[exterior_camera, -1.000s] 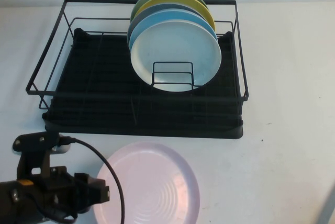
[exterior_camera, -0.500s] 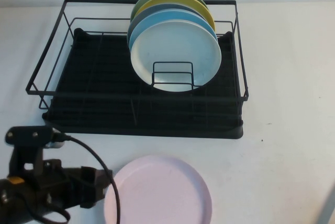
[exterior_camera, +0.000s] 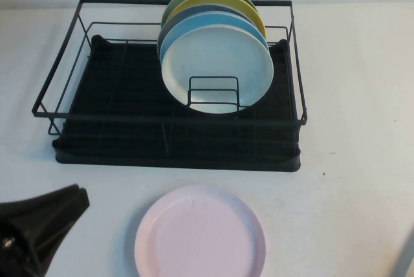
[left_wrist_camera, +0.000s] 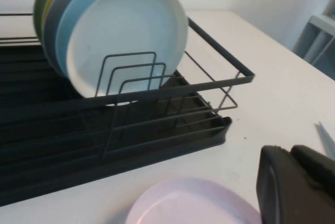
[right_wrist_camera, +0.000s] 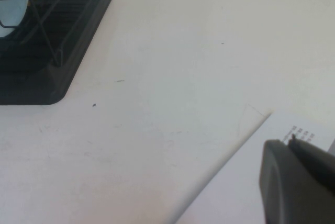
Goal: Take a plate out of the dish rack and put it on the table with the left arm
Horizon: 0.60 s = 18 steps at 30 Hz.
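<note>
The pale pink plate [exterior_camera: 200, 235] lies flat on the white table [exterior_camera: 349, 96], in front of the black wire dish rack [exterior_camera: 129, 118]. It also shows in the left wrist view [left_wrist_camera: 193, 203]. My left gripper [exterior_camera: 77, 196] is at the near left, apart from the plate's left rim. In its wrist view the left gripper [left_wrist_camera: 288, 153] has its fingers closed together and holds nothing. My right gripper [right_wrist_camera: 290, 143] is shut and empty over the table to the right of the rack.
Several plates stand upright at the back right of the rack, a white pale mint plate [exterior_camera: 217, 70] in front, held by a wire loop divider [exterior_camera: 213, 92]. A white printed sheet [right_wrist_camera: 235, 182] lies under the right gripper. The rack's corner [right_wrist_camera: 52, 72] shows in the right wrist view.
The pink plate went from tilted in the left gripper to lying flat on the table. The left gripper let go and drew back toward the near left corner.
</note>
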{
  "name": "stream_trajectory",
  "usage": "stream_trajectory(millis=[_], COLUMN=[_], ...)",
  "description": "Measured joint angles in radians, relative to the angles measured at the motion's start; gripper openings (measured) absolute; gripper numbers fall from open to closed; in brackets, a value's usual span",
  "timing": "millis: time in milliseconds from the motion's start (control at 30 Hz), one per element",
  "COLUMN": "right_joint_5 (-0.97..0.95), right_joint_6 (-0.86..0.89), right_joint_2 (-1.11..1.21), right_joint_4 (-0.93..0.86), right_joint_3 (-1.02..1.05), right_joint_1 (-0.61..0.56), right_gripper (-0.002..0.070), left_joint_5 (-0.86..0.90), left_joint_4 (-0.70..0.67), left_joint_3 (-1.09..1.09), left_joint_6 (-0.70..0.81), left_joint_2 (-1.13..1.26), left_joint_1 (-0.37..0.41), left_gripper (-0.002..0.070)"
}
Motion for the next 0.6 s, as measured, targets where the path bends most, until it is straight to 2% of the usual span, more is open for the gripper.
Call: stream_trajectory(millis=[133, 267, 467, 600], right_joint_5=[0.0, 0.0, 0.0, 0.0], right_joint_6=[0.0, 0.0, 0.0, 0.0], right_joint_2=[0.0, 0.0, 0.0, 0.0], right_joint_4=[0.0, 0.0, 0.0, 0.0], right_joint_3=[0.0, 0.0, 0.0, 0.0], right_joint_1=[0.0, 0.0, 0.0, 0.0], right_gripper=[-0.002, -0.002, -0.002, -0.002], left_joint_5=[0.044, 0.053, 0.056, -0.021], left_joint_4=[0.031, 0.137, 0.322, 0.45], left_joint_3=[0.002, 0.002, 0.01, 0.073], left_joint_6=[0.001, -0.016, -0.191, -0.307], left_joint_2=[-0.07, -0.102, -0.132, -0.169], left_joint_1=[0.0, 0.0, 0.0, 0.0], left_gripper=[-0.0001, -0.0001, -0.0001, -0.0002])
